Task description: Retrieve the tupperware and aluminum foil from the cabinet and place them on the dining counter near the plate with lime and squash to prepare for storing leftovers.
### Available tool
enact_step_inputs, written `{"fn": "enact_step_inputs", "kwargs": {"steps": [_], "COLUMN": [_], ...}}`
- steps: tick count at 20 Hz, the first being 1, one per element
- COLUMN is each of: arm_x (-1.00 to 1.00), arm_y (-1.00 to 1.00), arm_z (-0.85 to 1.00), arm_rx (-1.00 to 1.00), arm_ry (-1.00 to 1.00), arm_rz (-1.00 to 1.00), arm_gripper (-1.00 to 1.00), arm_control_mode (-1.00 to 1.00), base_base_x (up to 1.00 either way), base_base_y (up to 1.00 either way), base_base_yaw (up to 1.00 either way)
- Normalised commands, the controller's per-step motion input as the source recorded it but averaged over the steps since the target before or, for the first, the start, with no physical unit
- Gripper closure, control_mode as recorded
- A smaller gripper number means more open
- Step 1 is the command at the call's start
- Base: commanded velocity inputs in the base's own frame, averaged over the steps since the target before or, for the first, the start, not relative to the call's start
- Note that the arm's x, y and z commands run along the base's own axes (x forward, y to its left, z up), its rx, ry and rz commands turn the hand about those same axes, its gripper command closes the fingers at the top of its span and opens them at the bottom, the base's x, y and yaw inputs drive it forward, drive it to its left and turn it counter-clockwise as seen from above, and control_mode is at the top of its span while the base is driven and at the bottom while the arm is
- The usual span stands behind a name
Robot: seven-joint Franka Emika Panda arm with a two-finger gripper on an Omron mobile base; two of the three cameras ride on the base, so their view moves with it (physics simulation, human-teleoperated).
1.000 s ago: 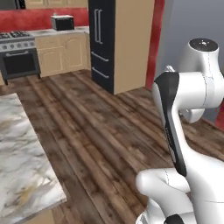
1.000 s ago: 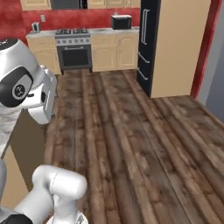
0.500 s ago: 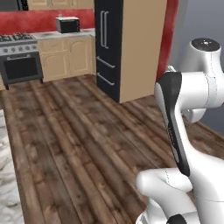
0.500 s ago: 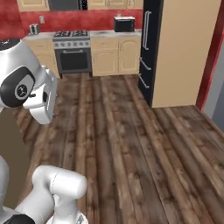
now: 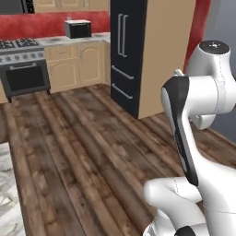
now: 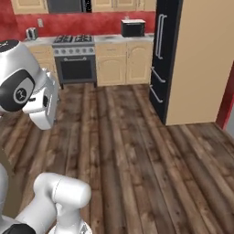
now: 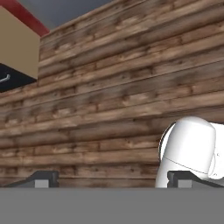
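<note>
Claw [image 7: 112,178]: tips apart, spread, nothing between.
Floor [image 7: 109,87]: dark wood planks ahead.
Fridge [image 5: 124,50]: black, 12 o'clock.
Surface [image 5: 8,198]: marbled, perhaps, 8 o'clock.

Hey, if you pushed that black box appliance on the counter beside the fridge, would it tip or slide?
Probably slide: the black appliance looks low, wide and flat-bottomed on the counter. Its boxy hard shell suggests stiff, fairly heavy.
</note>
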Motion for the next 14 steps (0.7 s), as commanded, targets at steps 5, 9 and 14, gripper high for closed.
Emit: {"fn": "enact_step_inputs", "kwargs": {"steps": [5, 9, 14], "arm_x": [0.00, 0.00, 0.00], "arm_y": [0.00, 0.00, 0.00], "arm_z": [0.00, 0.00, 0.00], "arm_rx": [0.00, 0.00, 0.00], "arm_ry": [0.00, 0.00, 0.00], "arm_rz": [0.00, 0.00, 0.00], "arm_gripper": [-1.00, -1.00, -1.00], "arm_control_mode": [1.00, 1.00, 1.00], "base_base_x": [1.00, 1.00, 1.00], "base_base_y": [0.43, 0.38, 0.34], "base_base_yaw": [0.00, 0.00, 0.00]}}
